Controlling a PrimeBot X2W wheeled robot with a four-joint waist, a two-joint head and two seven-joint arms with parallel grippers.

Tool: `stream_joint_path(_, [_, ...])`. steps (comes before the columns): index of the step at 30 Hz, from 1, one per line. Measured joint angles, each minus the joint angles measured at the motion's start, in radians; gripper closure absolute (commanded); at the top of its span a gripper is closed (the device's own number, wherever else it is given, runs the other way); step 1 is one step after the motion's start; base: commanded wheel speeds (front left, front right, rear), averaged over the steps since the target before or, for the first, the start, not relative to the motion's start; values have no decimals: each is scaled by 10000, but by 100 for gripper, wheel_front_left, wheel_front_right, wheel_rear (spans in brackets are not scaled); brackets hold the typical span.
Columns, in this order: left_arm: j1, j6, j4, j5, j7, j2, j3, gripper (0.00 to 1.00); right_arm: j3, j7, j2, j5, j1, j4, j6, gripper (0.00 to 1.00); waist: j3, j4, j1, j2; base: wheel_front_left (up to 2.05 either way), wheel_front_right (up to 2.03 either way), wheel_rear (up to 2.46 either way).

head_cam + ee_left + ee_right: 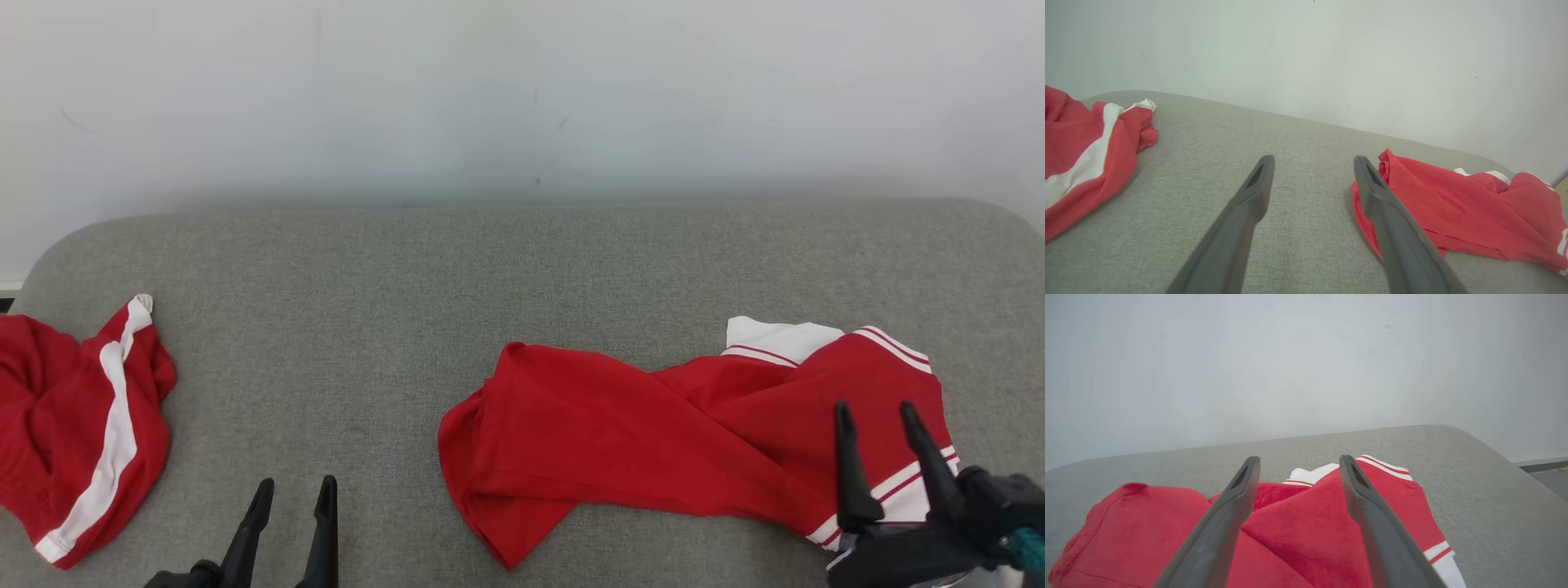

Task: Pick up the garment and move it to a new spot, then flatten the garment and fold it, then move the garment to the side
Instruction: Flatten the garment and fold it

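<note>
A red garment (653, 433) with white, red-striped trim lies crumpled and twisted on the grey cushion, right of centre. It also appears in the left wrist view (1466, 208) and the right wrist view (1298, 535). My right gripper (875, 416) hovers over the garment's right end, open, nothing between its fingers (1367, 506). At the lower left my left gripper (296, 488) stands open over bare cushion, left of the garment's hem, its fingers (1255, 188) empty.
A second red garment (77, 425) with a broad white stripe lies bunched at the cushion's left edge. The grey cushion (367, 327) ends at a pale wall behind. Floor shows past the cushion's right edge (1539, 467).
</note>
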Motion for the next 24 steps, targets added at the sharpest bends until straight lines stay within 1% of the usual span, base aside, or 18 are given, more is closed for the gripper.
stream_joint_path(5, [92, 0, 17, 105, 0, -4, -13, 0, 955, -974, 0, -148, 500, 370, 0, 0, -209, 37, 0, 0, 0, 0, 0])
stream_joint_path(11, [296, 0, -56, 286, 0, 10, 25, 0, 1398, -1607, -2, -336, 941, 577, 0, 0, -514, 101, 0, 0, 0, 0, 0])
stream_joint_path(16, [446, 0, -46, 357, 0, 12, 73, 0, 1505, -1705, -2, -326, 1198, 635, 0, 0, -703, 99, -1, 0, 0, 0, 0])
stream_joint_path(24, [671, 0, 52, 374, 0, 8, 100, 0, 1331, -1561, -4, -263, 1421, 593, 0, 0, -814, 20, -1, 0, 0, 0, 0])
